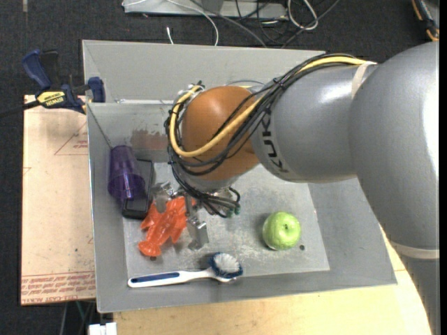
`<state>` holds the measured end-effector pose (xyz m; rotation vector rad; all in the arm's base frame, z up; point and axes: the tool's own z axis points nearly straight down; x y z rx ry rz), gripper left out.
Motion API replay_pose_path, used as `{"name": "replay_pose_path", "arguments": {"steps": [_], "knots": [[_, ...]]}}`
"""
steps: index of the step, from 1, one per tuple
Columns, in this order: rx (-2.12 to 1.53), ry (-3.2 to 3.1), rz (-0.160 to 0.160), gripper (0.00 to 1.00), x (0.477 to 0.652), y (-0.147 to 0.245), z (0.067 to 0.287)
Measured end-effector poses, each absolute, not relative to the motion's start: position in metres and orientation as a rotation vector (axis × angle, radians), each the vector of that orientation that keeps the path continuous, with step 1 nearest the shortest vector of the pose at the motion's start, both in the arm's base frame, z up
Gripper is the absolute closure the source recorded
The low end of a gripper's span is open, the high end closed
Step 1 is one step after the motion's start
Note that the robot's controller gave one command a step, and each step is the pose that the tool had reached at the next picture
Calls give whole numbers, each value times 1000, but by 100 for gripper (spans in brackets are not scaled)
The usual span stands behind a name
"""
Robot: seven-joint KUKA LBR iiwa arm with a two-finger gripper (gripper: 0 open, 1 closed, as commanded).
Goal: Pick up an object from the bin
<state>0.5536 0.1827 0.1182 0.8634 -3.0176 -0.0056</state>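
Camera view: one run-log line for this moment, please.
gripper low in bin | over orange toy | nearby: toothbrush, green apple | left: purple object

Robotics lab: KUKA arm [314,131] over metal bin [140,68], loose cables [302,12] on dark floor [70,19]

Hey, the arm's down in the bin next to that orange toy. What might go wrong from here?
1. The gripper sits at the edge of the orange toy. The toy is spindly and irregular, so a grasp may catch only a limb and slip.
2. The black block and the purple object lie close on the toy's far side and could get nudged or dragged along.
3. The toothbrush lies just beneath the toy, so a lift might snag it.
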Motion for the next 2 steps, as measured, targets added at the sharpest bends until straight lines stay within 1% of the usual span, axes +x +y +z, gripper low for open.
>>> {"name": "replay_pose_path", "arguments": {"steps": [1, 2], "knots": [[1368, -2838, -5, 0, 550, 177, 70], [1257, -2890, -9, 100, 559, 174, 73]]}}
